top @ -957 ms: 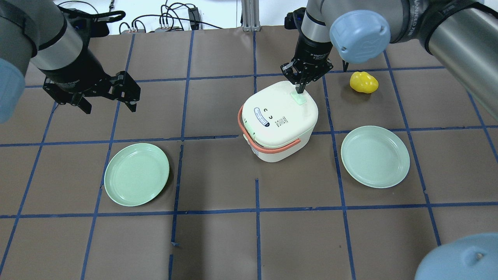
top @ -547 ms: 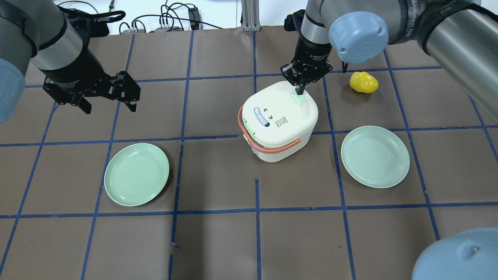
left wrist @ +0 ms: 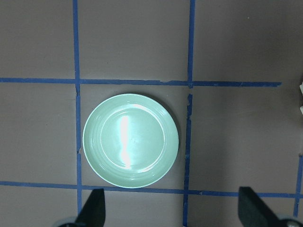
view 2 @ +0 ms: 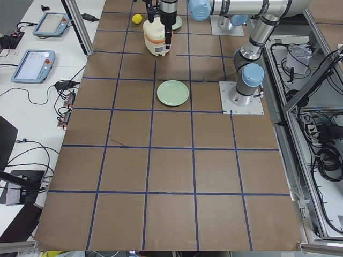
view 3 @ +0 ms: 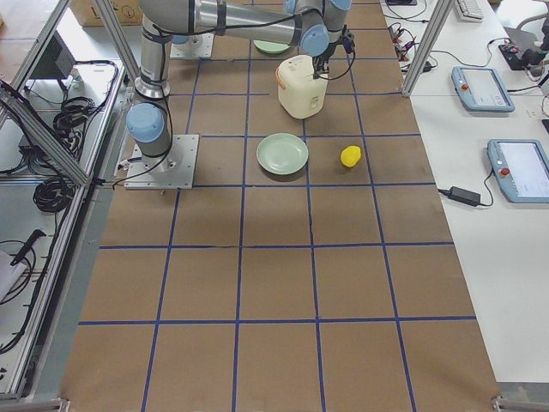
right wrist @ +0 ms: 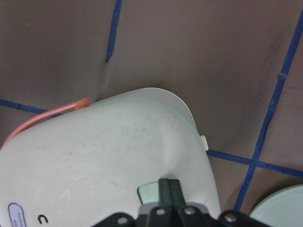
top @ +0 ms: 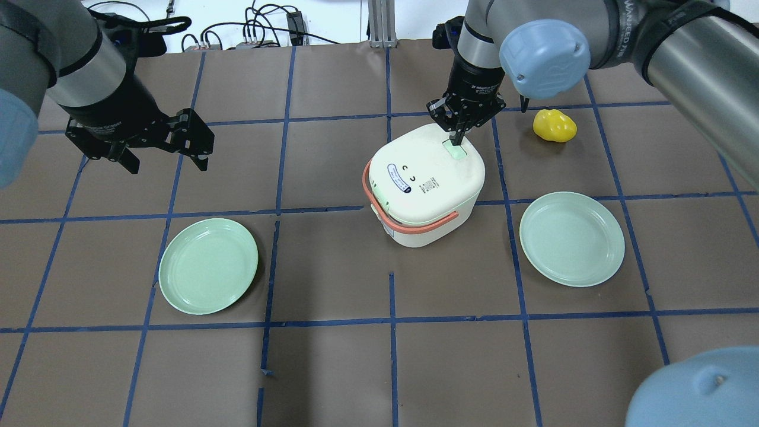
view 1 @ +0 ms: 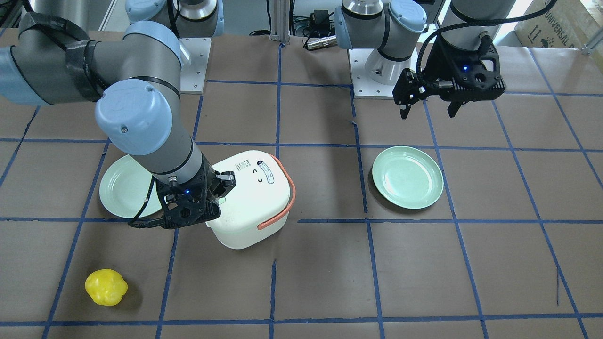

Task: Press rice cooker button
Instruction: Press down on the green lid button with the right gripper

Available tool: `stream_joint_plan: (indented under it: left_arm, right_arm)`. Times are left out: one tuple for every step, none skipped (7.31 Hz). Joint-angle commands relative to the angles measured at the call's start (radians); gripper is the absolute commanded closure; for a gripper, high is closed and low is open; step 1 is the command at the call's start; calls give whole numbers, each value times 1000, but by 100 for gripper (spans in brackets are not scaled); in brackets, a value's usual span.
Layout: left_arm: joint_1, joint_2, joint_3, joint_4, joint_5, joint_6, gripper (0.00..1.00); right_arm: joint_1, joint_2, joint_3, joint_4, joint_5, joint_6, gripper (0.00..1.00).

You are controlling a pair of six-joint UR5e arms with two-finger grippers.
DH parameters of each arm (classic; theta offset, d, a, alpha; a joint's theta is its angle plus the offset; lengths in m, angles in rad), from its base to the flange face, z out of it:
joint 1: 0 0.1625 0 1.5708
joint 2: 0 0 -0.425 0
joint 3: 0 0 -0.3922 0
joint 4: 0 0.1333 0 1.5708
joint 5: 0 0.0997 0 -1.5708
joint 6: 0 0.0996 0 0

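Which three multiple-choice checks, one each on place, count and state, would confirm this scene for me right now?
1. The right gripper is:
A) at the mint-green button on the rice cooker lid
B) over a plate
C) far from the cooker
2. Mint-green plates in view:
A) one
B) two
C) three
3. The left gripper is:
A) open and empty
B) shut on a plate
C) shut on the rice cooker
Key: 1 A, its shut fingers point down at the button. 2 B, one lies on each side of the cooker. 3 A, its fingers spread wide above a plate.
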Motion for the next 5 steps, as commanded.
stream_joint_plan:
  left_arm:
    - [0, 0, 0, -1, 0, 0, 0]
    - [0, 0, 0, 1, 0, 0, 0]
    - [0, 0, 0, 1, 0, 0, 0]
    - [0, 0, 0, 1, 0, 0, 0]
    - [0, 0, 0, -1, 0, 0, 0]
  right_arm:
    - [0, 2, -2, 1, 1, 0, 91]
    - [0, 5, -2, 1, 1, 0, 91]
    - [0, 5, -2, -1, 1, 0, 91]
    - [0, 2, -2, 1, 1, 0, 91]
    - [2, -9, -3, 4, 1, 0, 91]
